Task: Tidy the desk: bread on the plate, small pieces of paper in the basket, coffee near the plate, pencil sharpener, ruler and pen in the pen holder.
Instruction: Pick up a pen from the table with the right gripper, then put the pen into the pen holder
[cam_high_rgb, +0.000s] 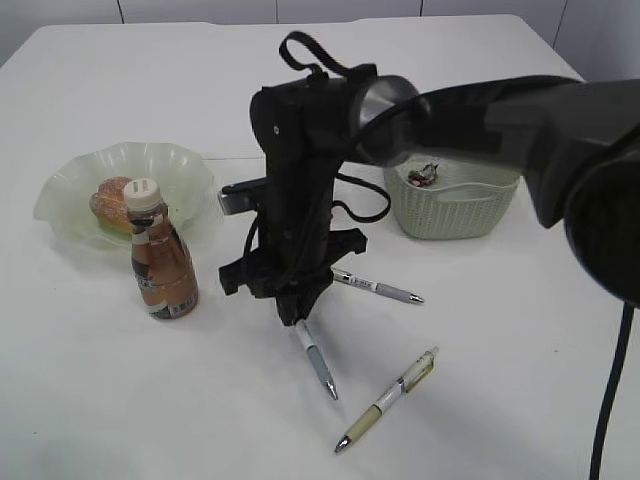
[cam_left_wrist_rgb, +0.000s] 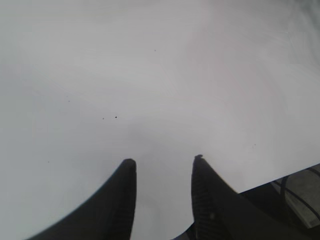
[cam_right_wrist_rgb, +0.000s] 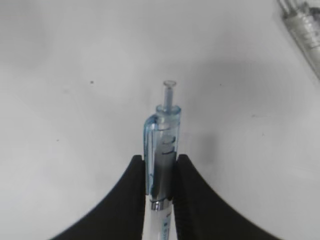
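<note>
My right gripper (cam_high_rgb: 298, 312) reaches down to the table's middle and is shut on a pen with a clear blue clip (cam_right_wrist_rgb: 162, 132); the pen's tip sticks out toward the front (cam_high_rgb: 320, 368). The right wrist view shows the jaws (cam_right_wrist_rgb: 160, 160) clamped on its barrel. A second pen (cam_high_rgb: 385, 290) lies just right of the gripper and a yellowish third pen (cam_high_rgb: 390, 398) lies nearer the front. The bread (cam_high_rgb: 110, 200) is on the green glass plate (cam_high_rgb: 185, 165), with the coffee bottle (cam_high_rgb: 160, 262) beside it. My left gripper (cam_left_wrist_rgb: 164, 160) is open over bare table. Pen holder, ruler and sharpener are out of view.
A pale green basket (cam_high_rgb: 455, 210) holding paper scraps (cam_high_rgb: 425, 175) stands at the right rear. The right arm's dark body (cam_high_rgb: 500, 120) blocks part of the table. The table edge (cam_left_wrist_rgb: 280, 172) shows near the left gripper. Another pen's end (cam_right_wrist_rgb: 302, 25) shows in the right wrist view.
</note>
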